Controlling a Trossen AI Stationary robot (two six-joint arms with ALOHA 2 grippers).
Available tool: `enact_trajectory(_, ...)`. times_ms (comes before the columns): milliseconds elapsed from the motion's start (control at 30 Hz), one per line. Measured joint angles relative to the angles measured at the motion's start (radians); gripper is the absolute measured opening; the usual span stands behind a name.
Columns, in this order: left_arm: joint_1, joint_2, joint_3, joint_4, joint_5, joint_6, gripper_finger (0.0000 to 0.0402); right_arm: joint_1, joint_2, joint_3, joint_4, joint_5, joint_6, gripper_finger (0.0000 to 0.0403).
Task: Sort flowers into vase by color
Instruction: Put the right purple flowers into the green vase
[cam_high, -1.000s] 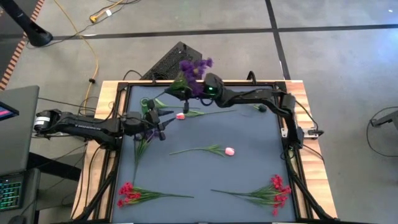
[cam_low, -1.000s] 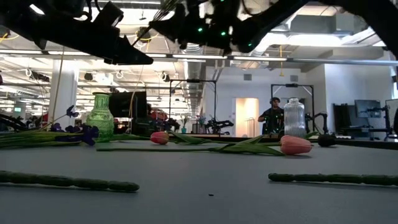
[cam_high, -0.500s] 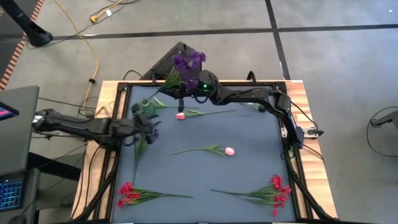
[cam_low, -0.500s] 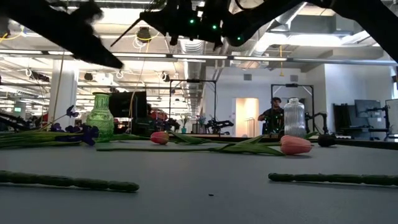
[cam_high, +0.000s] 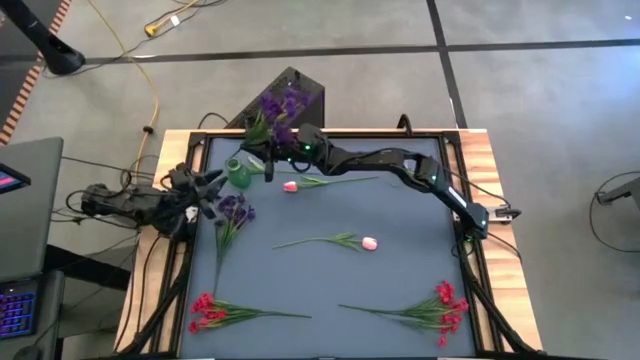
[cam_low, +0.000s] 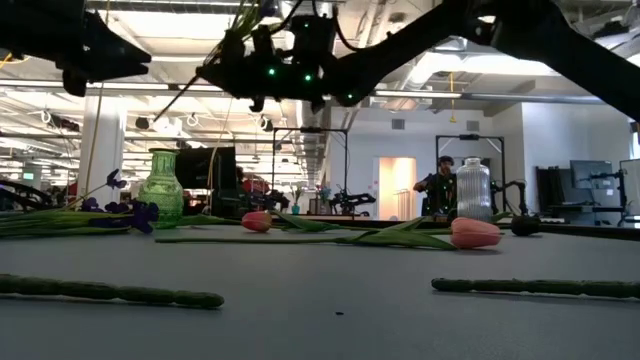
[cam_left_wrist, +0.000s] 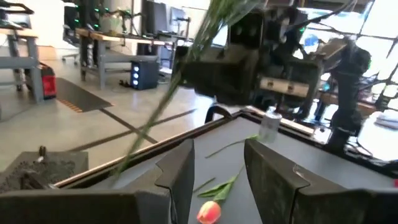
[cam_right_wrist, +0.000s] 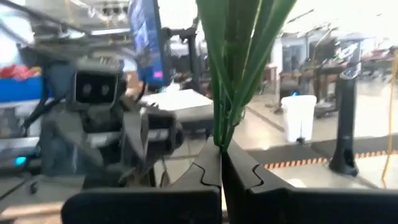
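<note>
Purple clustered artificial flower (cam_high: 281, 105) with long green stem is held aloft above the far-left corner of the dark grey worktop (cam_high: 400, 250), near the ribbed green glass vase (cam_high: 237, 171). Right gripper (cam_high: 272, 160), arm stretched long across the far edge, has jaws clenched on the stem (cam_right_wrist: 233, 68). Left gripper (cam_high: 213, 186) hovers at the left edge, jaws released. Second purple flower (cam_high: 232, 212), pink tulips (cam_high: 368, 242) lie flat.

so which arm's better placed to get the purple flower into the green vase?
Right. Its gripper is shut on the purple flower beside the green vase; the left gripper is open and empty.
</note>
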Motion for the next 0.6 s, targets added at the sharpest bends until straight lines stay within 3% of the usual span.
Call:
enact_trajectory(167, 0.0, 0.024, -0.002, -0.005, -0.005, -0.008, 0.0128, -0.007, -0.002, 0.022, -0.095, 0.058, -0.061, 0.0021)
enact_trajectory(600, 0.0, 0.023, -0.002, -0.009, 0.021, -0.009, 0.0128, 0.003, 0.017, 0.019, -0.161, 0.082, -0.123, 0.0021)
